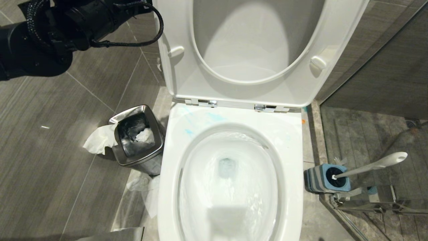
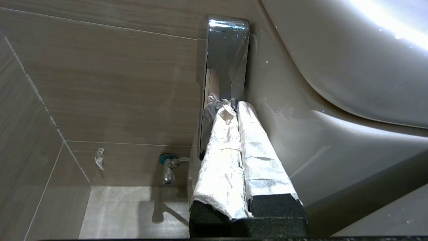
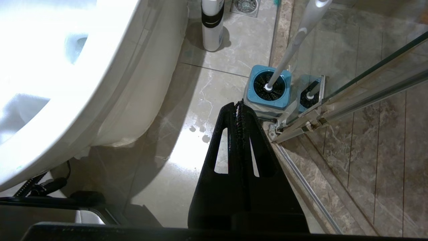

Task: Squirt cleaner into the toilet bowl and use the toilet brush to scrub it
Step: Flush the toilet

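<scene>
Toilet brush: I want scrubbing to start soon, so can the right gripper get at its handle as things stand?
Probably yes: the right gripper, shut and empty, hangs just short of the toilet brush, nothing between them; it must open first.

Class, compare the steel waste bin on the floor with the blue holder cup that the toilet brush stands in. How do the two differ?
The waste bin is shiny steel; the holder cup is blue and grey. The bin is larger and holds a black liner and crumpled paper; the cup holds the toilet brush, its handle leaning out. The bin stands left of the toilet bowl, the cup right. Both are squarish, open-topped and on the floor.
</scene>
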### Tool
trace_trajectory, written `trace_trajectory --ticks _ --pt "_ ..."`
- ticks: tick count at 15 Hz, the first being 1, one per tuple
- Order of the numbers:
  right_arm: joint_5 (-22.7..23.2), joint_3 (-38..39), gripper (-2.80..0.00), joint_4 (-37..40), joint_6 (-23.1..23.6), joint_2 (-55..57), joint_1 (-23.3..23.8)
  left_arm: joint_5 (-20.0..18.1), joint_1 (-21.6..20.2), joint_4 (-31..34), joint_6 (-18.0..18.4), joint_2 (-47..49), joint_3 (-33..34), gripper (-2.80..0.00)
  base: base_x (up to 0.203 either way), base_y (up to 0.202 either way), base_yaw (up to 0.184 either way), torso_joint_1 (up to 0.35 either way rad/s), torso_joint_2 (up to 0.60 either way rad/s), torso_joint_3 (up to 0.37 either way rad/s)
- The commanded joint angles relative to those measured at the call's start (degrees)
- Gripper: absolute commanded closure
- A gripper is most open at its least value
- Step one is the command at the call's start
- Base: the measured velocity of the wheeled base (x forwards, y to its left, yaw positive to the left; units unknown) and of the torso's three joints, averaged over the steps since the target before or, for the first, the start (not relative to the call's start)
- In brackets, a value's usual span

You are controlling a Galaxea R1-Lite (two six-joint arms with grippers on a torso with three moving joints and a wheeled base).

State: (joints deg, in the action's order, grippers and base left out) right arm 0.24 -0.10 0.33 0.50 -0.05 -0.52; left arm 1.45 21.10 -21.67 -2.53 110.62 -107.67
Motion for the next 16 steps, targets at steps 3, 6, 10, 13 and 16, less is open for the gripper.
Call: trace_trajectory --ticks 3,6,10,13,16 --pt "0.02 0.01 0.0 0.02 0.03 0.05 -0.07 -0.04 0.06 0.46 0.07 -1.72 -0.05 0.0 0.0 0.0 0.0 0.0 0.0 0.0" --pt "0.02 0.01 0.0 0.02 0.03 0.05 0.0 -0.04 0.08 1.58 0.15 -4.34 -0.05 0.0 0.0 0.0 0.0 0.0 0.0 0.0" --pt "0.02 0.01 0.0 0.02 0.03 0.05 -0.06 -0.04 0.01 2.85 0.15 -8.2 0.0 0.0 0.0 0.0 0.0 0.0 0.0 0.0" --pt "0.02 0.01 0.0 0.02 0.03 0.05 -0.07 -0.04 0.06 4.32 0.48 -12.01 0.48 0.0 0.0 0.0 0.0 0.0 0.0 0.0" --pt "0.02 0.01 0.0 0.02 0.03 0.05 0.0 -0.08 0.0 5.31 0.59 -15.55 0.36 0.0 0.0 0.0 0.0 0.0 0.0 0.0"
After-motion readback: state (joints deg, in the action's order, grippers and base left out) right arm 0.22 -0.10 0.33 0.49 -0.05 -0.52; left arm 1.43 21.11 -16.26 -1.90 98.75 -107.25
